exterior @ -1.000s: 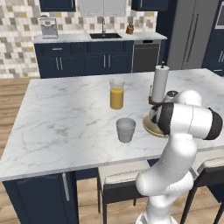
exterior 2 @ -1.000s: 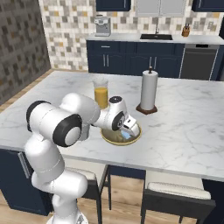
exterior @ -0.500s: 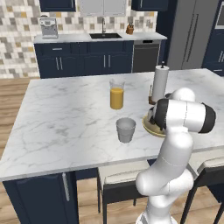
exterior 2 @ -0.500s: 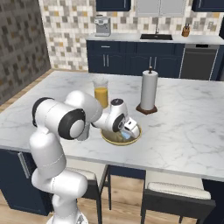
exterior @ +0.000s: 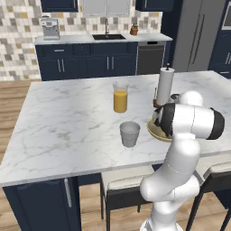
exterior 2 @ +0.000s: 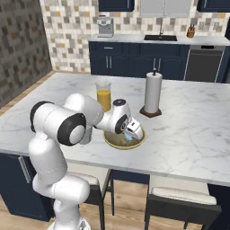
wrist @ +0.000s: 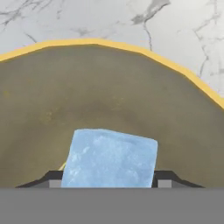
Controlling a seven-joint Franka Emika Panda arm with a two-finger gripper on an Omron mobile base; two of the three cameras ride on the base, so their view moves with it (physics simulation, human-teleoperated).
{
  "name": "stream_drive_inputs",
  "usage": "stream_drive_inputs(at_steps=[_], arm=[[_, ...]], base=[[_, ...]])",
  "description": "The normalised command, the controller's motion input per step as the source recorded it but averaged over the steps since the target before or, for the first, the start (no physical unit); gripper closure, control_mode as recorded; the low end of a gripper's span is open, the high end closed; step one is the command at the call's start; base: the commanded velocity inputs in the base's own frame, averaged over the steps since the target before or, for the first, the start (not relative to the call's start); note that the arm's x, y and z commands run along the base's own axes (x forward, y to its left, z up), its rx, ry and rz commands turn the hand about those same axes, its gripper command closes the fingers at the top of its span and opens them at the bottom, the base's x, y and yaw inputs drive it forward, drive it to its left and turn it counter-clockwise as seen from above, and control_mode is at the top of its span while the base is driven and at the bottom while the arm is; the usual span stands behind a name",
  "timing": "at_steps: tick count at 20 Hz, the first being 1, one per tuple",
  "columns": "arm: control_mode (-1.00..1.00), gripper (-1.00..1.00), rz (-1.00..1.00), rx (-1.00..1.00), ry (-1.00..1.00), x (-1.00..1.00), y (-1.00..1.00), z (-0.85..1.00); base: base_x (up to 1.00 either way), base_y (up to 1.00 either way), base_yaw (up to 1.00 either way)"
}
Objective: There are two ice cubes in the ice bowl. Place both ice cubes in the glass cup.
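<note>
**Two base cameras looking across the island, one hand camera down in the bowl**

The left base view is looking forward and down from behind the arm, taking in the marble island [exterior: 67, 122] and the back kitchen wall. The right base view is facing the same island from the other side. Both are sharing the ice bowl [exterior 2: 134, 143]. The hand view is sitting very close inside the bowl, facing its far rim.

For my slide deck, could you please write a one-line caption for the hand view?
Gripper low inside the ice bowl, an ice cube between its fingertips.
</note>
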Motion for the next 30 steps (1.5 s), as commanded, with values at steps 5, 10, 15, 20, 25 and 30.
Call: stream_drive_inputs(at_steps=[5,10,15,20,25,30], arm=[[-1.0,1.0,0.0,0.0,-0.02,-0.01,0.34,1.0],[-1.0,1.0,0.02,0.02,0.0,-0.07,0.79,1.0],[-1.0,1.0,0.08,0.13,0.03,0.0,1.0,0.77],[-1.0,1.0,0.13,0.17,0.07,0.0,1.0,0.33],[-1.0,1.0,0.21,-0.02,0.04,0.0,0.91,-0.12],[-1.0,1.0,0.22,-0.05,0.02,-0.22,0.77,-0.41]], base=[[0.0,0.0,0.0],[0.0,0.0,0.0],[0.0,0.0,0.0],[0.0,0.0,0.0],[0.0,0.0,0.0],[0.0,0.0,0.0]])
